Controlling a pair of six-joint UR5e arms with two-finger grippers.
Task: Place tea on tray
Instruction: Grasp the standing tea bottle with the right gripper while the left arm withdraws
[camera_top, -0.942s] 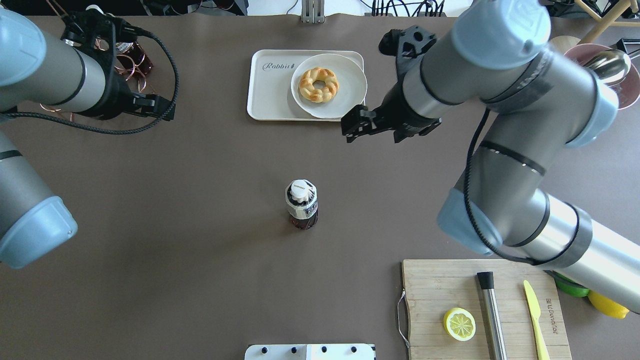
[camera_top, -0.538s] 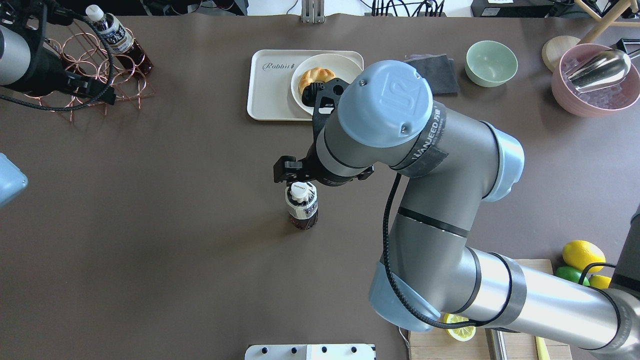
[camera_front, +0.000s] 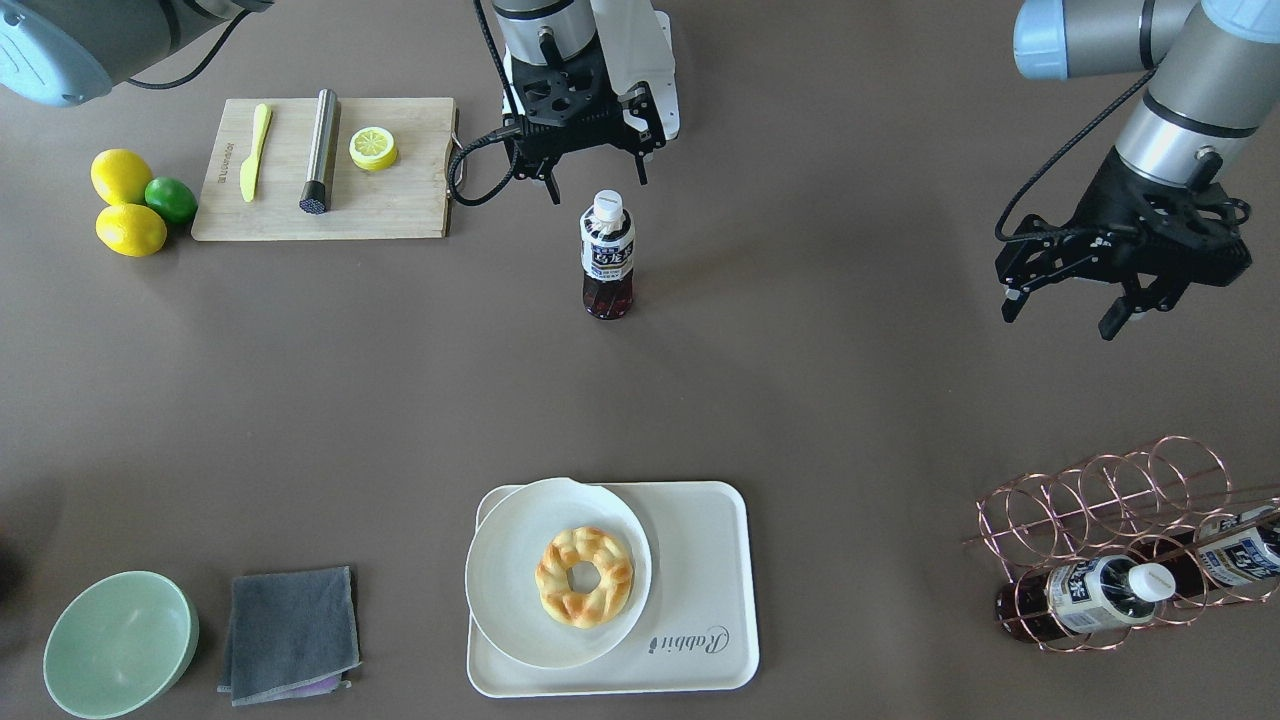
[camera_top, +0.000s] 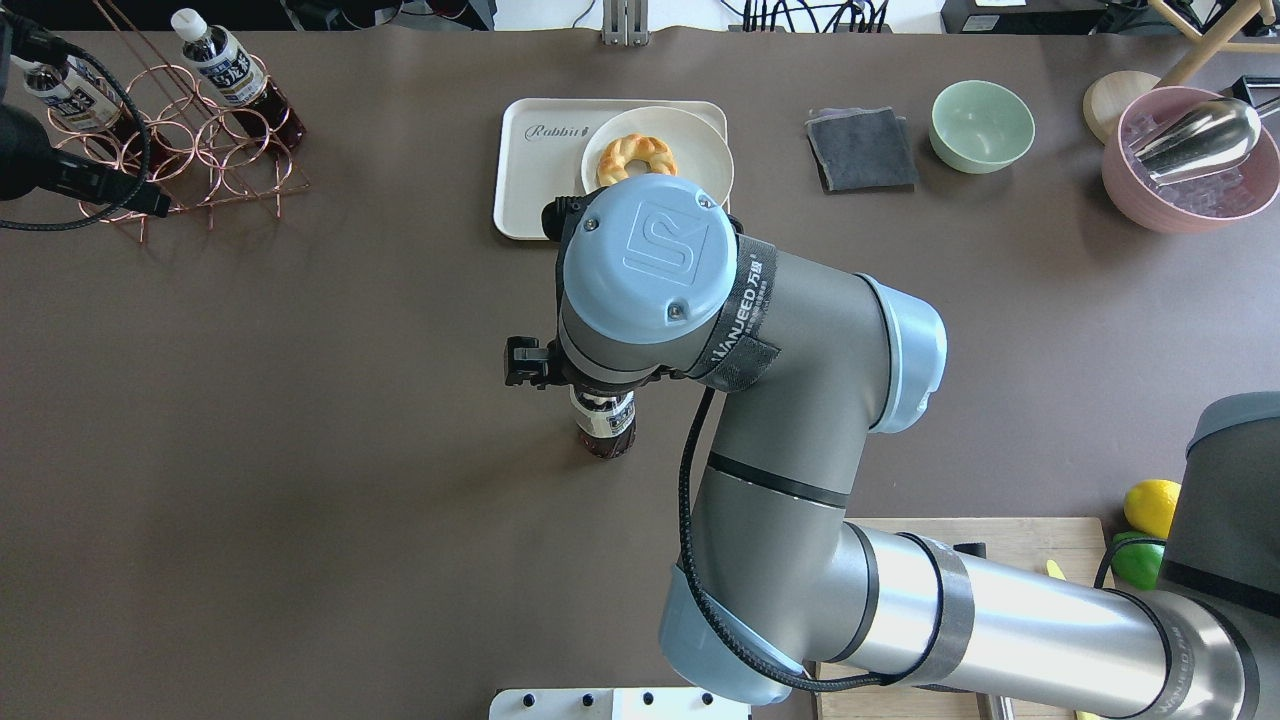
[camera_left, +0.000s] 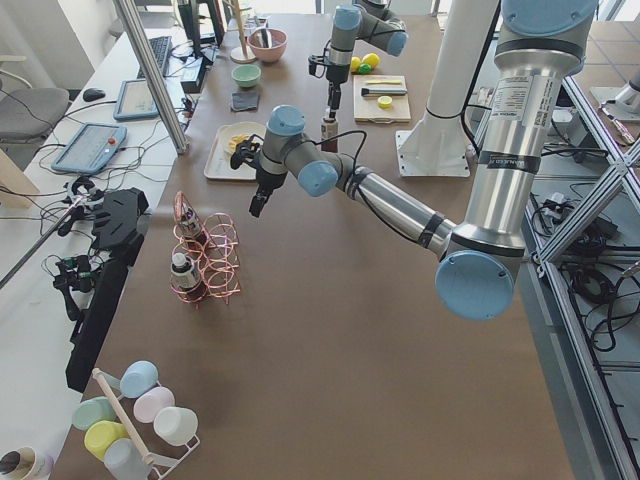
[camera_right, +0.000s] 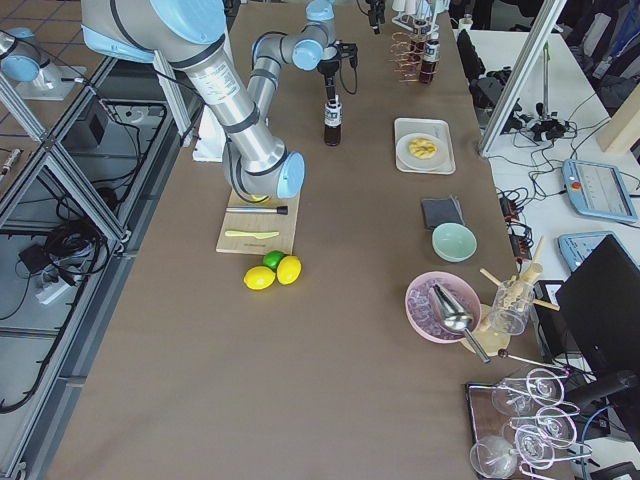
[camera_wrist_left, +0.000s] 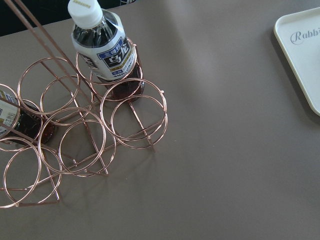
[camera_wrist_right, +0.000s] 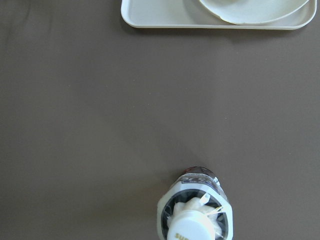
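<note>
Stretching over the brown worktop (camera_top: 300, 520), the big right arm (camera_top: 800, 400) hangs its right gripper (camera_front: 595, 183) just above the tea (camera_front: 607, 255). The gripper's fingers are spread wide w/ nothing in them. The tray (camera_front: 700, 560) lies far out in front of that gripper, w/ a plate (camera_front: 510, 560) & a bun (camera_front: 585, 577) on it. The tea stands upright right under the gripper, not on the tray. The left gripper (camera_front: 1060, 318) is wide too, empty, w/ a wire rack (camera_front: 1110, 520) near it.
</note>
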